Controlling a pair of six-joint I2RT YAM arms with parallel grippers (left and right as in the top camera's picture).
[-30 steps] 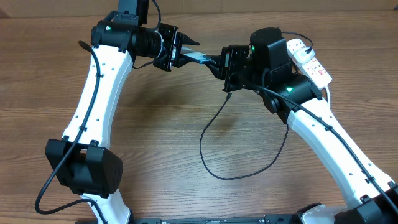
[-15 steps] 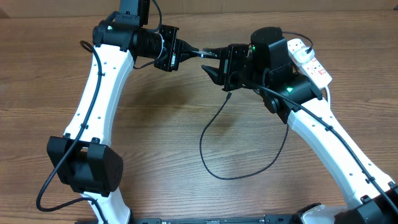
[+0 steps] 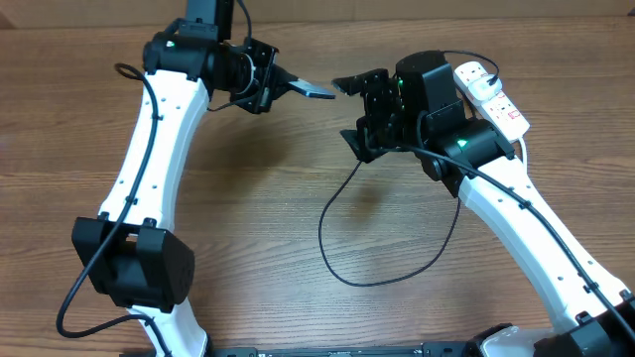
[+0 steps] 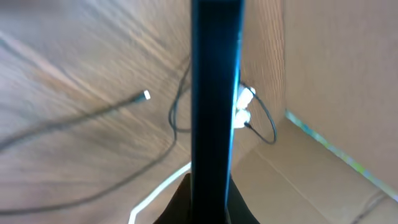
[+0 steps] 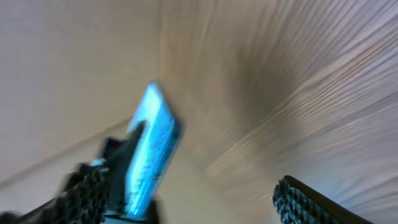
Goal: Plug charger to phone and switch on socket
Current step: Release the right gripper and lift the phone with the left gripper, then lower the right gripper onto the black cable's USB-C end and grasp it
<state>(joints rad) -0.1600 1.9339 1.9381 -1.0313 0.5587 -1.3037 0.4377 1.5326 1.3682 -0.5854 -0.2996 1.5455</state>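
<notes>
While clamped edge-on in left gripper (image 3: 282, 86), phone (image 3: 316, 90) hangs above table (image 3: 248, 208): rigid, slick, likely fragile; hold by long edges. Right gripper (image 3: 352, 114): jaws spread, empty. Charger (image 3: 319, 230): limp, on table.

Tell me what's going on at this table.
On the left arm, the jaws are shut on the slim smartphone with a light blue screen, holding it up above the wooden table. On the right arm, the jaws stand wide open facing the phone's free end, gripping nothing. The thin black charger cable lies in a loose loop on the table, not plugged into the phone. The white power strip sits at the far right.
</notes>
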